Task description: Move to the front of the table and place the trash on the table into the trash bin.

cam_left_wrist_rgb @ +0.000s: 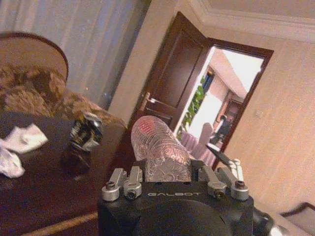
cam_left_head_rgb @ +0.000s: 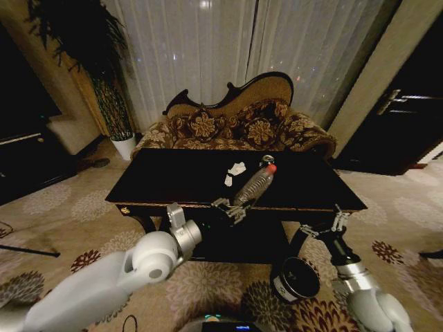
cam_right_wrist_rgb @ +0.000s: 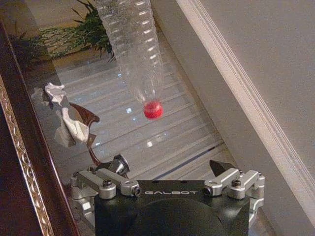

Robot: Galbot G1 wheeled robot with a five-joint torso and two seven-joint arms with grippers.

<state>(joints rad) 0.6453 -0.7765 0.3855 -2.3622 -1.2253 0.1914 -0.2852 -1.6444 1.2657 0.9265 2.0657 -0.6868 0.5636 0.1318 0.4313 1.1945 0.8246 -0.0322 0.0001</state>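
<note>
Head view: a sofa point(cam_left_head_rgb: 235, 124) stands behind the dark counter point(cam_left_head_rgb: 173, 180). The left claw point(cam_left_head_rgb: 232, 207) grips the bottle point(cam_left_head_rgb: 255, 185); paper point(cam_left_head_rgb: 236, 168) lies beyond, the bin point(cam_left_head_rgb: 294, 278) below near the spread right claw point(cam_left_head_rgb: 325, 226).
Left wrist view: a can point(cam_left_wrist_rgb: 85, 132) sits past the clenched claw point(cam_left_wrist_rgb: 172, 184).
Right wrist view: the bottle hangs above the released claw point(cam_right_wrist_rgb: 170, 169).

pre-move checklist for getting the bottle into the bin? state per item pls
1. Bottle held: ok. The left gripper is shut on the clear bottle, gripping its base end, red cap pointing away.
2. Bottle clear of the table: cannot tell; it slants low over the front edge.
3. Bin open and reachable: ok. The trash bin stands on the carpet in front of the table, mouth tilted toward the robot.
4. Right gripper out of the path: not ok. It is open, just above the bin.
5. Trash remaining: not ok. White paper scraps and a crushed can lie on the table.
</note>
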